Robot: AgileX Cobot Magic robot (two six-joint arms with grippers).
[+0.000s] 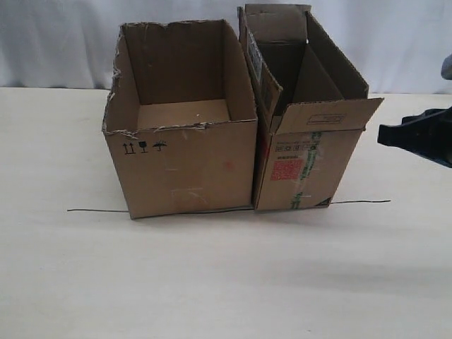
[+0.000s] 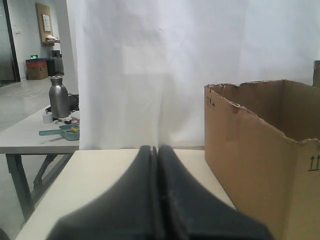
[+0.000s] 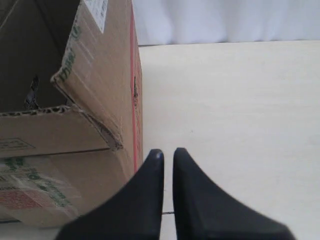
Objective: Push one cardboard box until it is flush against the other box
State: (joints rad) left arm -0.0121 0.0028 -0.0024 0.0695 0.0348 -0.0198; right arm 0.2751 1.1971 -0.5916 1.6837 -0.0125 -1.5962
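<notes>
Exterior view has the narrow box [image 1: 304, 159], with its red sticker [image 1: 287, 169] and green-printed tape, standing on the pale worktop [image 1: 212, 282] to the right of the wide box [image 1: 183, 166], which is ragged at the rim. Their sides meet, and I see no gap between them along the bottom edge. Both front faces sit along a thin dark line [image 1: 360, 203] on the worktop. My right arm [image 1: 420, 134] shows as a dark shape at the right edge, near the narrow box's outer side but apart from it. From the right wrist view, my right jaws are slightly parted, with a slim strip of worktop showing between the fingertips [image 3: 156, 160]. They pinch nothing and sit just beside the narrow box's red-striped wall, near its lower corner. From the left wrist view, my left jaws are pressed together and empty, well above the worktop, with the wide box near them but apart and a white curtain [image 2: 165, 75] behind.
</notes>
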